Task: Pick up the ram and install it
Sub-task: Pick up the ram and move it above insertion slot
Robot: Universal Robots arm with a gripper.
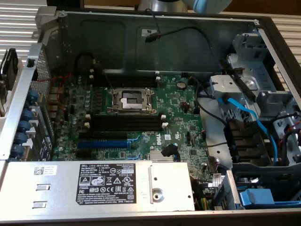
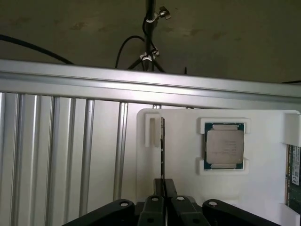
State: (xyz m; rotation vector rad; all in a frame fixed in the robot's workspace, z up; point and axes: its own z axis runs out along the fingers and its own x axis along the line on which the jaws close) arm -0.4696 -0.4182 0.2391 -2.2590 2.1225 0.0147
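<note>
The ram (image 2: 162, 150) is held on edge above a white holder tray (image 2: 181, 165), seen as a thin dark strip. My gripper (image 2: 164, 184) sits at the near end of that strip, its two black fingers pressed close on either side of it, shut on the ram. The stick is out of the tray's notch (image 2: 153, 129). In the exterior view the open computer case shows the green motherboard (image 1: 178, 117) with long black memory slots (image 1: 124, 123) lying bare below the CPU socket (image 1: 130, 100).
A CPU chip (image 2: 225, 145) lies in the same white tray, and another green board (image 2: 294, 174) shows at its edge. An aluminium rail (image 2: 141, 84) and ribbed table (image 2: 47, 155) border the tray. Inside the case are a blue slot (image 1: 102, 142), a power supply (image 1: 94, 183), and blue cables (image 1: 249, 117).
</note>
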